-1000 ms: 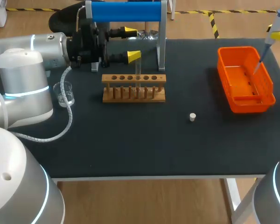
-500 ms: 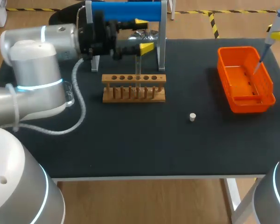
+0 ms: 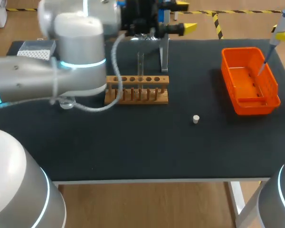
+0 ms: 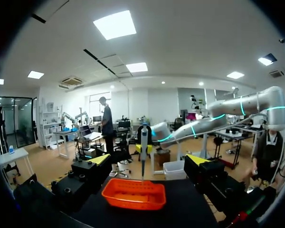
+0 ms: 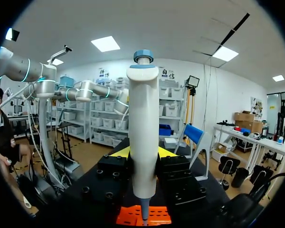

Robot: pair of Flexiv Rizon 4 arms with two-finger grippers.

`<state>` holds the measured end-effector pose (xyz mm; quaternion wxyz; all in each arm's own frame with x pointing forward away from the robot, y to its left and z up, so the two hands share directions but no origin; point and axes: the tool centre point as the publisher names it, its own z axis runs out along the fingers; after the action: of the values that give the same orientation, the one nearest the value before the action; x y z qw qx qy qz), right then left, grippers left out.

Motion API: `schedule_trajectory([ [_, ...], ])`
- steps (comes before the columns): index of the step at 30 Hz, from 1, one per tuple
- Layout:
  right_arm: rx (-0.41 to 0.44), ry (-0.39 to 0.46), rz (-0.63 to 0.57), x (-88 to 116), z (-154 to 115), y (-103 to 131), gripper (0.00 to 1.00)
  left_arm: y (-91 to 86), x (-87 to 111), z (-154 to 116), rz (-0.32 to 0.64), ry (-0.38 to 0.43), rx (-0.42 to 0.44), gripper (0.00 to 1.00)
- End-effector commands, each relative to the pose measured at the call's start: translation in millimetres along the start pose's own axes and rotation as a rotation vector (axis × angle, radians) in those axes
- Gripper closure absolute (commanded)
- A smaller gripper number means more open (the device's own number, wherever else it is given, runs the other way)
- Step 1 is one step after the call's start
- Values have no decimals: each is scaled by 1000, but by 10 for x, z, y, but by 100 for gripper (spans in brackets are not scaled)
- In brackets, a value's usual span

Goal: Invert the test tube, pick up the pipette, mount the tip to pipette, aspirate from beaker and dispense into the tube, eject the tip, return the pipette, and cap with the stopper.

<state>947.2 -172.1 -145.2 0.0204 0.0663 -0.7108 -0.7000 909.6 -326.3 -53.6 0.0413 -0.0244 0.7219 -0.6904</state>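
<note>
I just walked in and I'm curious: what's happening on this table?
The right tool grips a pipette upright above the orange bin. The left tool is open and empty, raised at the back of the table. A tube stands in the wooden rack. A small white stopper lies loose nearby, not yet on the tube.

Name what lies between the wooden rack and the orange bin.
Head view: only bare tabletop between wooden rack and orange bin; the white stopper sits slightly nearer the front edge.
</note>
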Motion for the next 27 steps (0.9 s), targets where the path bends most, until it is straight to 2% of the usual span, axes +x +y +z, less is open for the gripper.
schedule_trajectory([
  [1, 4, -1, -1, 4, 2, 11, 100, -59, -115, 794, -2, 19, -29, 0],
  [11, -6, -21, 3, -5, -6, 14, 100, -155, -169, 1216, 8, 61, -53, 0],
  [27, 23, -30, -1, 8, 5, 5, 100, -241, -200, 1487, 16, 78, -42, 0],
])
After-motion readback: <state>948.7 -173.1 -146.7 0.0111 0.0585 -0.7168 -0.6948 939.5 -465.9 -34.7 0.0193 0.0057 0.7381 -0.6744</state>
